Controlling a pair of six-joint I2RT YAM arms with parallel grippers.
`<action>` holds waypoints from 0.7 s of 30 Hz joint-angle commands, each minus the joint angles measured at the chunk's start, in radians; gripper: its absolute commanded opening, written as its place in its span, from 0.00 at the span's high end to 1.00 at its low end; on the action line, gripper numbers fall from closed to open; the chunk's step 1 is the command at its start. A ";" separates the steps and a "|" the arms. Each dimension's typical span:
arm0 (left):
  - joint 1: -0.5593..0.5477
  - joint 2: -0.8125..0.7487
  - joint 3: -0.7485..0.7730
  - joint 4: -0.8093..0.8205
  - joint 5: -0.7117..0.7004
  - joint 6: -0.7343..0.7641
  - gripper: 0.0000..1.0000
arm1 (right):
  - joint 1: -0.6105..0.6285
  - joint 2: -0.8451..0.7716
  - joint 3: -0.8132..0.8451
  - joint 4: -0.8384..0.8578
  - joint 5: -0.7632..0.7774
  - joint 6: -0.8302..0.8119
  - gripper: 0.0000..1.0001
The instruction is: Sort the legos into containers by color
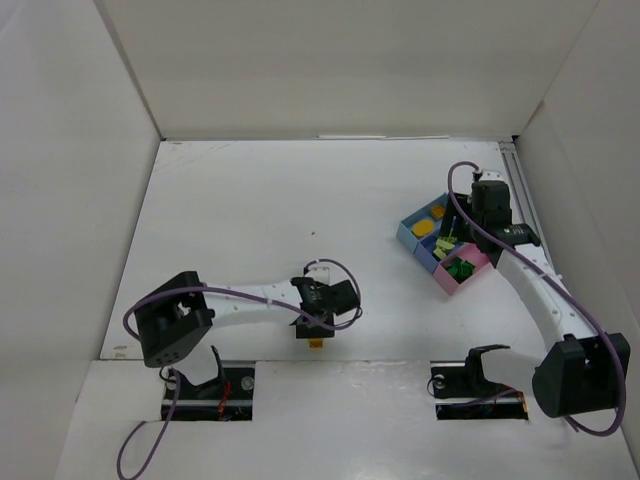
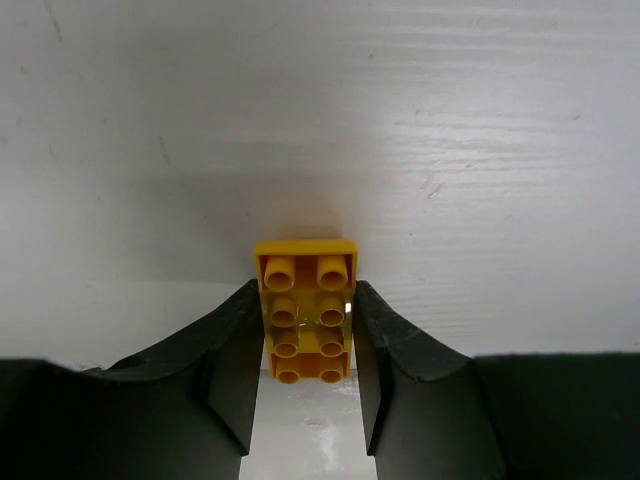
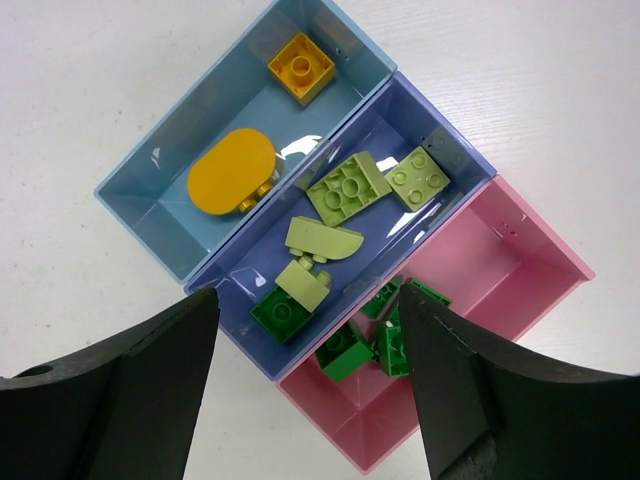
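Orange-yellow brick point(image 2: 305, 285): held studs-up across its narrow width, its far end left sticking out past the fingertips.
Left gripper point(image 2: 305, 335): closed on the long sides of the orange-yellow brick, low over the table point(image 1: 250, 220) near its front edge and well apart from the containers; whether the brick is lifted off the surface cannot be told.
Reason for the grip: the long sides are judged to have been chosen so that so small a piece is squared between the pads and can be dropped cleanly.
Right gripper point(image 3: 303, 300): jaws spread wide with nothing between them, hung above the row of bins, roughly over the wall shared by the darker blue and pink ones.
Light blue bin point(image 3: 140, 200): a square orange-yellow piece point(image 3: 301, 68) at the far end and a rounded orange-yellow piece point(image 3: 230, 184) near the middle are contained.
Darker blue bin point(image 3: 440, 135): four lime pieces point(image 3: 348, 188) are scattered in it; one dark green brick point(image 3: 278, 314) is also seen at the near end, partly under a lime piece, and is judged to be misplaced.
Pink bin point(image 3: 500, 260): dark green bricks point(image 3: 345, 355) are heaped at the near end, partly hidden by a finger; the far half is bare.
Destination: the light blue bin is judged to be where the held brick belongs.
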State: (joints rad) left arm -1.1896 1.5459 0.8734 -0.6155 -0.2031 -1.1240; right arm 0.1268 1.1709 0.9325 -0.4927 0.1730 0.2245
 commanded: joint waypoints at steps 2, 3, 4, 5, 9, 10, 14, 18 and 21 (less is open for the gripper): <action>-0.002 0.008 0.123 -0.049 -0.091 0.055 0.73 | 0.011 -0.028 -0.015 0.039 0.005 0.003 0.23; -0.002 0.022 0.143 -0.049 -0.100 0.073 0.75 | 0.011 -0.039 -0.015 0.039 0.005 0.003 0.23; -0.002 0.022 0.165 -0.049 -0.128 0.090 0.79 | 0.011 -0.039 -0.015 0.039 0.014 0.003 0.23; -0.002 0.039 0.188 -0.049 -0.139 0.108 0.84 | 0.011 -0.049 -0.015 0.039 0.031 0.003 0.23; 0.057 0.089 0.381 -0.063 -0.238 0.266 0.88 | 0.011 -0.108 -0.015 0.017 0.080 0.042 0.23; 0.100 0.103 0.410 0.009 -0.251 0.373 0.88 | 0.011 -0.146 -0.015 0.008 0.097 0.068 0.23; 0.217 0.164 0.576 0.201 -0.181 0.602 0.91 | 0.011 -0.259 -0.015 -0.065 0.229 0.123 0.23; 0.248 0.269 0.757 0.351 -0.136 0.766 0.91 | 0.002 -0.362 -0.004 -0.122 0.250 0.144 0.21; 0.248 0.402 0.953 0.367 -0.125 0.880 0.91 | 0.002 -0.433 -0.004 -0.151 0.250 0.144 0.21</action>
State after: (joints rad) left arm -0.9249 1.8748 1.6905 -0.3531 -0.3531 -0.4316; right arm 0.1261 0.7872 0.9077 -0.5915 0.3771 0.3405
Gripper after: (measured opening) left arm 0.333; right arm 0.785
